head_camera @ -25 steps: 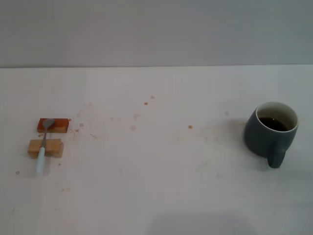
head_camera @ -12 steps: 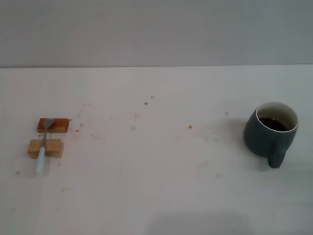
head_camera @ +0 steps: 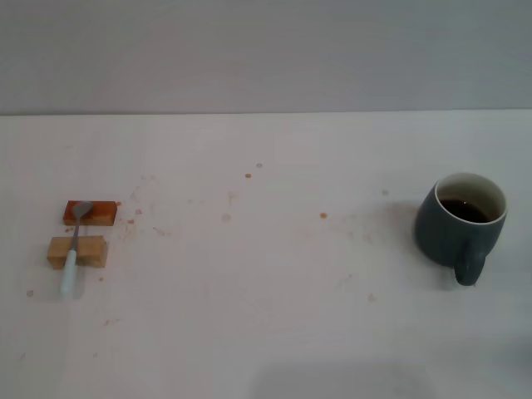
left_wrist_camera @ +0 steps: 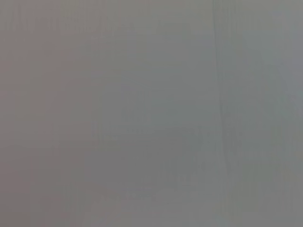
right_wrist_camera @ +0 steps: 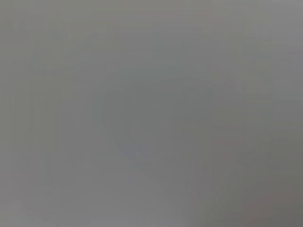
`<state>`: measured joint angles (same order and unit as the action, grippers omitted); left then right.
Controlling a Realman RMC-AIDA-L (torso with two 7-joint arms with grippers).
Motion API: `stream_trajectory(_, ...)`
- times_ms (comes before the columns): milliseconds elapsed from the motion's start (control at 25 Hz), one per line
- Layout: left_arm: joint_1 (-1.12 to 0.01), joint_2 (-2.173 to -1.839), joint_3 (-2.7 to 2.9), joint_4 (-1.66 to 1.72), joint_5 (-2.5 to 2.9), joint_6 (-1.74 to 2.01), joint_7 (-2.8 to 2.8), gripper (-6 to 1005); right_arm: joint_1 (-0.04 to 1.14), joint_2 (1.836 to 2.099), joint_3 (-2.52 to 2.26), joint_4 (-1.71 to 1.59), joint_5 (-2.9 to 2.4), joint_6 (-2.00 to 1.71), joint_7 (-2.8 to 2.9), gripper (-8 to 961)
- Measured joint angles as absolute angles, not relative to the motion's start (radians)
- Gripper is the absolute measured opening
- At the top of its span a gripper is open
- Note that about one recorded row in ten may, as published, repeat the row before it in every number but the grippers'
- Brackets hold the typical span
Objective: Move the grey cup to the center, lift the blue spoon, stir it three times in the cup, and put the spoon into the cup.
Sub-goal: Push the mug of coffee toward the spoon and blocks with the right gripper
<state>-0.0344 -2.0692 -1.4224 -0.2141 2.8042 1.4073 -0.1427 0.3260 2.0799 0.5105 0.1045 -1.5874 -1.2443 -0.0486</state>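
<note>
The grey cup (head_camera: 460, 224) stands upright at the right side of the white table in the head view, its handle turned toward the near edge and dark liquid inside. At the far left lies the blue spoon (head_camera: 73, 249). Its metal bowl rests on an orange-brown block (head_camera: 91, 213), its shaft crosses a tan block (head_camera: 76, 251), and its pale blue handle points toward me. Neither gripper appears in the head view, and both wrist views show only a plain grey surface.
The white table (head_camera: 266, 274) carries small brown stains between the spoon and the cup. A grey wall rises behind the table's far edge.
</note>
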Motion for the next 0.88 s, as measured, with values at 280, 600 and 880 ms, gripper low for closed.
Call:
stream_trajectory(280,-0.037,-2.070,-1.423,-0.207,2.804,1.408,-0.143,807,0.441,2.078,0.512,0.087,-1.583,-1.069,-0.047,-2)
stream_trajectory(600,-0.038,-2.071,-1.422,-0.207,2.804,1.413,-0.143,803,0.494,2.080,0.501,0.117,-1.587,-0.956,-0.050,-2)
stream_trajectory(880,-0.039,-2.071,-1.424,-0.207,2.804,1.414,-0.143,800,0.493,2.082,0.471,0.150,-1.589,-0.925,-0.052,-1)
